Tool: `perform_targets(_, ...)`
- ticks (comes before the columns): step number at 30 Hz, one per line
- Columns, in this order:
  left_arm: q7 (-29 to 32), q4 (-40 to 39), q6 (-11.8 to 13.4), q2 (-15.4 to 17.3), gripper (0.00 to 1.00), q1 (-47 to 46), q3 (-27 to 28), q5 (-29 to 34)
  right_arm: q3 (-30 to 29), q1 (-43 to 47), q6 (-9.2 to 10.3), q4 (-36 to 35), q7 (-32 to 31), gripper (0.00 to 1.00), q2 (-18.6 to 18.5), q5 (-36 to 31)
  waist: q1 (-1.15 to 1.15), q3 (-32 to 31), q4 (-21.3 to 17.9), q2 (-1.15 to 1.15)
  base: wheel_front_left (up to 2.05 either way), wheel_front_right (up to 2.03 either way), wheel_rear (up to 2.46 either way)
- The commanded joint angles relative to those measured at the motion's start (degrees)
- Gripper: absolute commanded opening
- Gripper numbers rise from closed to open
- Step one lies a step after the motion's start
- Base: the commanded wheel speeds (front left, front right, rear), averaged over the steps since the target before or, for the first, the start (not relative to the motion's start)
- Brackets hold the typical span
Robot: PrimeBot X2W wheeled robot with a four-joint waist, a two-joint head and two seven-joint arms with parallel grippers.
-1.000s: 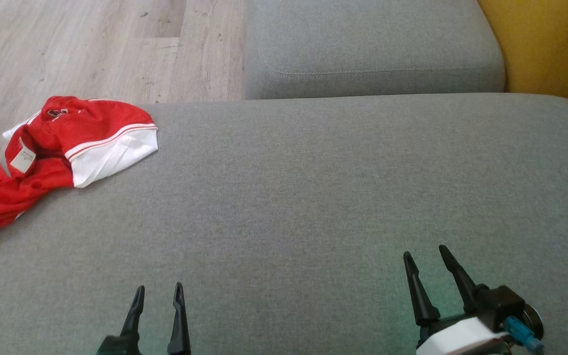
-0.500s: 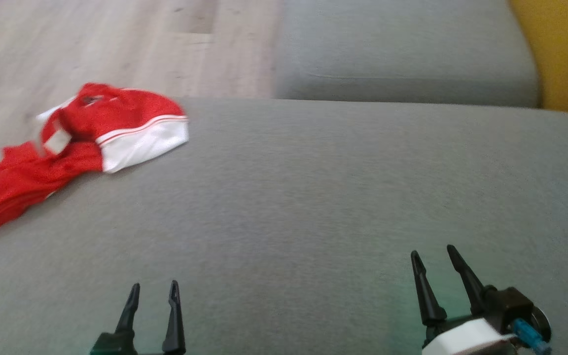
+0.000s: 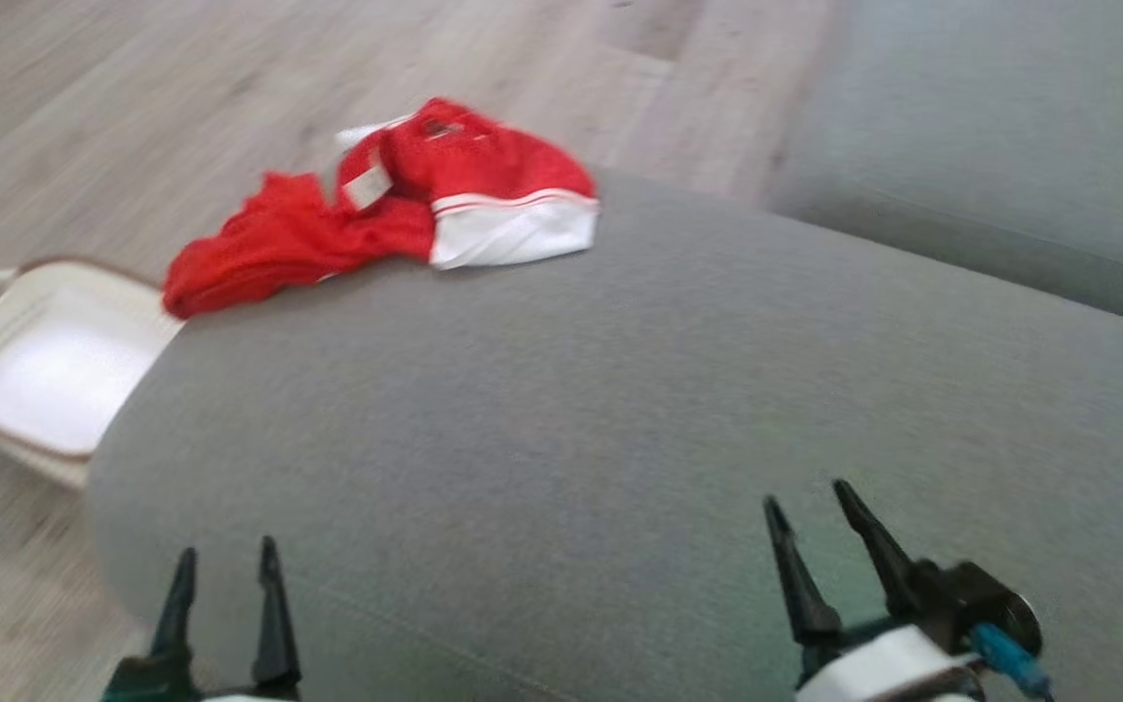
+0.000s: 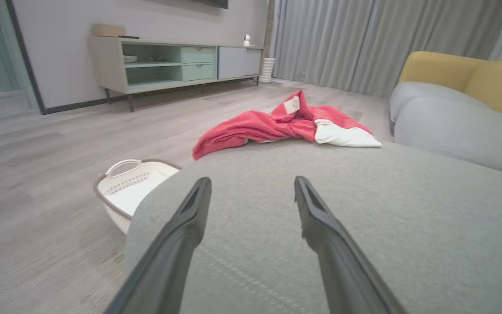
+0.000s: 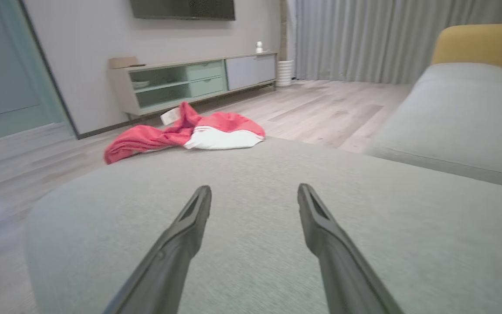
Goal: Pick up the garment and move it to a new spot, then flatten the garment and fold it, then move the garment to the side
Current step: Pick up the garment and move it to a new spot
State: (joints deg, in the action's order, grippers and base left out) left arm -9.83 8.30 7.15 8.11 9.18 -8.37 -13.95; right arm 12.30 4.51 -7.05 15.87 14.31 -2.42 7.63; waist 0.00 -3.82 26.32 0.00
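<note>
Well ahead, garment [image 3: 376, 219] overhanging cushion [image 3: 620, 390] edge, basket [image 3: 45, 380] beside.

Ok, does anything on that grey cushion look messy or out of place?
The red and white garment lies crumpled at the far left edge of the grey cushion, its red end reaching the rim near the white basket on the floor. Nothing else stands out.

Right pincer [image 3: 805, 493] has tapering black fingers [image 3: 803, 585] and white wrist [image 3: 873, 668] (blue plug [image 3: 1000, 655]).

Crumpled red garment [image 4: 277, 126] lies on the grey cushion [image 4: 364, 218], beyond the open left hand [image 4: 253, 192].
</note>
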Motion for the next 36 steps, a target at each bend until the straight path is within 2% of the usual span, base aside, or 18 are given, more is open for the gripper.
perform_targets(1, -0.9, -2.4, 0.6, 0.1, 1.0, -1.2, 2.3, -0.3, 1.6, -3.8, -0.44, -1.5, 0.7, 1.0, -0.5, -0.2, 0.0, 1.4, 2.1, 0.0, 0.0, 0.0, 0.0)
perform_targets(13, -1.9, -5.6, 2.7, 0.6, 1.0, 1.2, 5.6, -2.3, 4.4, -6.9, -0.44, 0.7, 0.7, 1.0, -0.5, -0.2, 0.0, 2.5, 2.9, 0.0, 0.0, 0.0, 0.0)
perform_targets(18, -1.4, -7.6, 3.7, 3.5, 1.0, -0.3, 9.6, -3.6, 2.6, -5.5, -0.44, 0.4, 0.7, 1.0, -0.5, -0.9, 0.0, 2.6, 3.1, 0.0, 0.0, 0.0, 0.0)
perform_targets(22, 1.6, -12.1, 3.4, 7.6, 1.0, -4.7, 12.2, -4.1, 0.5, -3.8, -0.44, -0.9, 0.3, 1.0, -0.5, -2.2, 0.0, 3.6, 3.4, 0.0, 0.0, 0.0, 0.0)
perform_targets(25, 4.8, -15.2, 1.9, 11.4, 1.0, -11.8, 12.8, -4.2, -1.8, -3.5, -0.44, -3.3, -0.6, 1.0, -0.5, -4.3, 0.0, 5.8, 3.4, 0.0, 0.0, 0.0, 0.0)
perform_targets(30, 9.1, -16.2, -2.3, 17.7, 1.0, -28.0, 12.3, -5.1, -3.7, -6.1, -0.44, -9.6, -3.8, 1.0, -0.5, -8.3, 0.0, 12.1, 0.2, 0.0, 0.0, 0.0, 0.0)
perform_targets(33, 11.3, -13.1, -5.1, 20.5, 1.0, -39.0, 10.3, -5.0, -3.7, -8.3, -0.44, -13.1, -5.8, 1.0, -0.5, -10.5, 0.0, 16.0, -2.3, 0.0, 0.0, 0.0, 0.0)
perform_targets(36, 13.9, -7.0, -7.8, 20.9, 1.0, -48.8, 8.0, -6.3, -3.0, -10.2, -0.44, -15.8, -7.5, 1.0, -0.5, -12.3, 0.0, 19.6, -5.3, 0.0, 0.0, 0.0, 0.0)
